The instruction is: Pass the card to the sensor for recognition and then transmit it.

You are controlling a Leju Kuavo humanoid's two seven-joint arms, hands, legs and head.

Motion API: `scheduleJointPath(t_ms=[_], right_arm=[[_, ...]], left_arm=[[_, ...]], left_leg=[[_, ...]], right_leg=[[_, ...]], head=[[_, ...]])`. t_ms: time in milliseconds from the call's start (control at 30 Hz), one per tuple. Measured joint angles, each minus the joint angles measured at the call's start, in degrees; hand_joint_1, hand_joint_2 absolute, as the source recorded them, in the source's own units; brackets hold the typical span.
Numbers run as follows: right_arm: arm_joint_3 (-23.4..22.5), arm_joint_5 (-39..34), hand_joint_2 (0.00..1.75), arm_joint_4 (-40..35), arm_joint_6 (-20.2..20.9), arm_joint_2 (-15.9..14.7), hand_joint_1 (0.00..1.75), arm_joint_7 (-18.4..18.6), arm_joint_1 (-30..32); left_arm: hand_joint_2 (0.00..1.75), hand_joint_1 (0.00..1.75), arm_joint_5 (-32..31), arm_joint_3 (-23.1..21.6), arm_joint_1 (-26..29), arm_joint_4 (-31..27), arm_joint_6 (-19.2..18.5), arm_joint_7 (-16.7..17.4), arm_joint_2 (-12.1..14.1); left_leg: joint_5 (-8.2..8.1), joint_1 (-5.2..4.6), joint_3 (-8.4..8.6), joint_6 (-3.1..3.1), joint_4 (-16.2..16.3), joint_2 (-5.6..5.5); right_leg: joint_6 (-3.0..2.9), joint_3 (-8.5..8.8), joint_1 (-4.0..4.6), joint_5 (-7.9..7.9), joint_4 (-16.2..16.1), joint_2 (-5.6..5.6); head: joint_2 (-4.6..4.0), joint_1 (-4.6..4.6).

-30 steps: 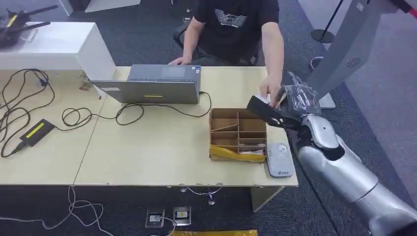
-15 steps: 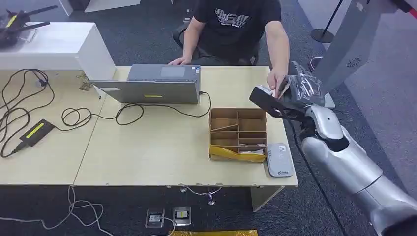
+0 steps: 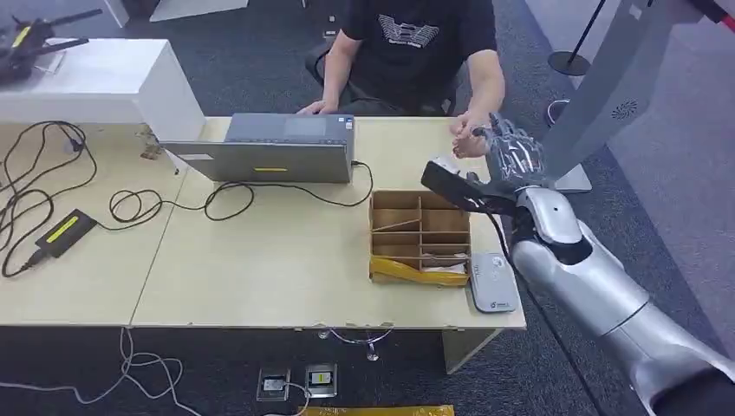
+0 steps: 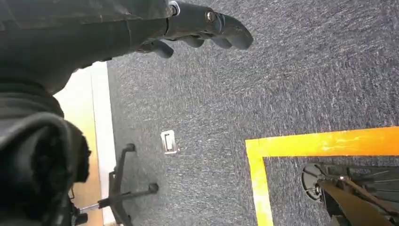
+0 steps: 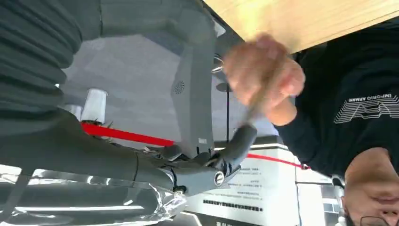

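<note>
Just beyond the empty, spread right hand (image 3: 511,156), card blurred in person's hand (image 3: 468,139).

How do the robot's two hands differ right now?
The right hand is raised over the table's far right corner, beside the person's hand; the left hand hangs over grey carpet. The right hand's fingers are spread apart; the left hand's are open too, held nearly straight. Neither visibly holds the card.
</note>
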Motion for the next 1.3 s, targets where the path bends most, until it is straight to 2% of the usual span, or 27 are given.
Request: scheduleJointPath(t_ms=[200, 433, 700, 867, 1167, 1300], right_arm=[[0.61, 0.15, 1.75, 0.57, 1.27, 0.44, 0.0, -0.02, -0.11], [0.61, -0.33, 1.75, -1.14, 4.04, -0.06, 0.0, 2.99, 0.7], [-0.72, -2.8, 1.75, -8.35, 5.77, -4.11, 0.0, 7.04, 4.43], [-1.47, -3.08, 1.75, -11.92, 5.88, -6.16, 0.0, 7.15, 5.74], [-1.81, -3.12, 1.75, -15.28, 5.92, -7.93, 0.0, 7.17, 6.38], [-1.99, -5.2, 1.75, -16.74, 5.75, -8.91, 0.0, 8.48, 7.18]], left_arm=[[0.0, 0.0, 0.02, 0.0, 0.0, 0.0, 0.13, 0.0, -0.13], [0.0, 0.0, 0.37, 0.0, 0.04, 0.0, 0.13, 0.29, -0.2], [0.0, 0.0, 0.74, 0.02, 0.17, 0.0, 0.13, 0.59, -0.2], [0.0, 0.0, 0.74, 0.02, 0.15, 0.0, 0.13, 0.59, -0.2], [0.0, 0.0, 0.74, 0.04, 0.16, 0.0, 0.13, 0.61, -0.2], [0.0, 0.0, 0.74, 0.04, 0.16, 0.0, 0.24, 0.61, -0.2]], left_leg=[[0.0, 0.0, 0.02, 0.0, 0.0, 0.0], [0.0, 0.0, 0.04, 0.0, 0.01, 0.02], [0.0, -0.01, 0.05, 0.0, 0.02, 0.04], [0.0, 0.0, 0.07, 0.0, 0.02, 0.08], [0.0, 0.0, 0.06, 0.0, 0.01, 0.08], [0.0, -0.01, 0.06, 0.0, 0.02, 0.06]], right_leg=[[0.0, 0.0, 0.0, 0.0, 0.0, 0.01], [0.0, -0.02, 0.0, 0.0, 0.0, 0.04], [0.0, -0.02, -0.01, 0.0, -0.01, 0.07], [-0.02, -0.03, 0.0, 0.02, -0.01, 0.08], [-0.02, -0.02, 0.0, 0.02, -0.01, 0.09], [-0.02, -0.03, 0.0, 0.02, -0.02, 0.06]], head=[[0.0, -0.02], [0.0, -0.02], [0.0, -0.02], [0.0, -0.02], [0.0, 0.0], [0.0, 0.0]])
